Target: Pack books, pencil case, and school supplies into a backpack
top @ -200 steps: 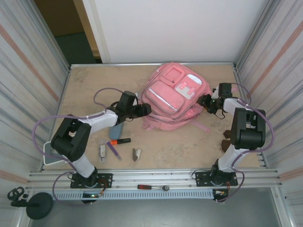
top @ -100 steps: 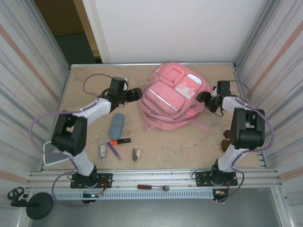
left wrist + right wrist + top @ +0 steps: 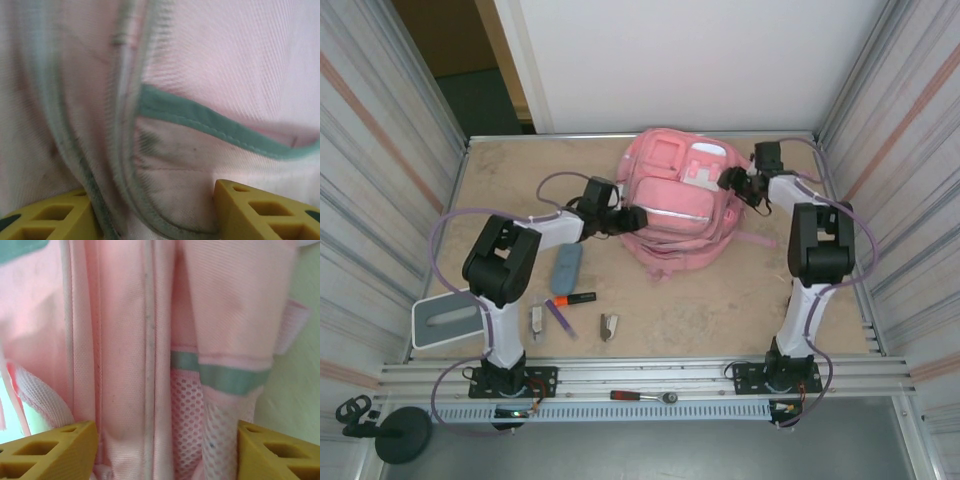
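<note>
My left hand (image 3: 638, 217) and right hand (image 3: 725, 180) flank the pink backpack (image 3: 680, 205).
It lies on the desk (image 3: 510, 170), toward the back. Both hands are half-wide with fabric between the fingers (image 3: 45, 220); whether they pinch it I cannot tell.

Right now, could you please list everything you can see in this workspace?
backpack: one, pink, far middle of table.
pencil case: one, slate-blue, near-left of the backpack.
highlighter: one, orange-and-black, just nearer than pencil case.
pen: one, purple, by the highlighter.
clear piece: one, silvery, left of pen.
clip: one, grey-brown, right of pen.
tray: one, grey, near-left table corner.
tool: one, red-handled, on front rail.
table: one, tan, between the side walls.
left arm: one, white-and-black, at backpack's left side, jaws apart, fabric between.
right arm: one, white-and-black, at backpack's right side, jaws apart, fabric between.
</note>
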You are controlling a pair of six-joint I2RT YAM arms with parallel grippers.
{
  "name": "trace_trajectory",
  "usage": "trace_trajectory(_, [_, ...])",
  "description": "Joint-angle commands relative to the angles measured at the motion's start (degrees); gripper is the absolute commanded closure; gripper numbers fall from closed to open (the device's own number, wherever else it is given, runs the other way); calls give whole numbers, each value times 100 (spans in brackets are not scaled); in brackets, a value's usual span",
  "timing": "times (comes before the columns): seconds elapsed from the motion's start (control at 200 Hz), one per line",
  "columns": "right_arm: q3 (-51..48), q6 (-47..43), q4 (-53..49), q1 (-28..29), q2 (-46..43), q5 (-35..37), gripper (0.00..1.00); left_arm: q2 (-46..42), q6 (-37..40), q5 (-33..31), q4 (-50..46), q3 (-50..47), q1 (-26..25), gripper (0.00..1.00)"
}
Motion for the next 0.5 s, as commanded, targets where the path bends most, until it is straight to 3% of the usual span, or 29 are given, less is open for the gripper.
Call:
trace_trajectory(0.0, [865,267,-88,756,583,-911,35,-228,-91,1233,579,-58,-902,43])
trace_trajectory(0.16, [1942,55,-603,1000,1144,-971,33,-430,149,1243,264,41,-1558,41])
trace_trajectory(0.276, [2269,-373,-1163,916,1049,-569,29,-920,813,971,-292,39,-1734,37])
trace_trajectory(0.386, [1974,-828,-1562,784,491,-23,25,-1602,1510,543,-653,-256,-1710,32])
trace_trajectory(0.491, [972,-1058,-1464,762,-450,180,23,-2313,1855,-275,-733,-738,-1469,27])
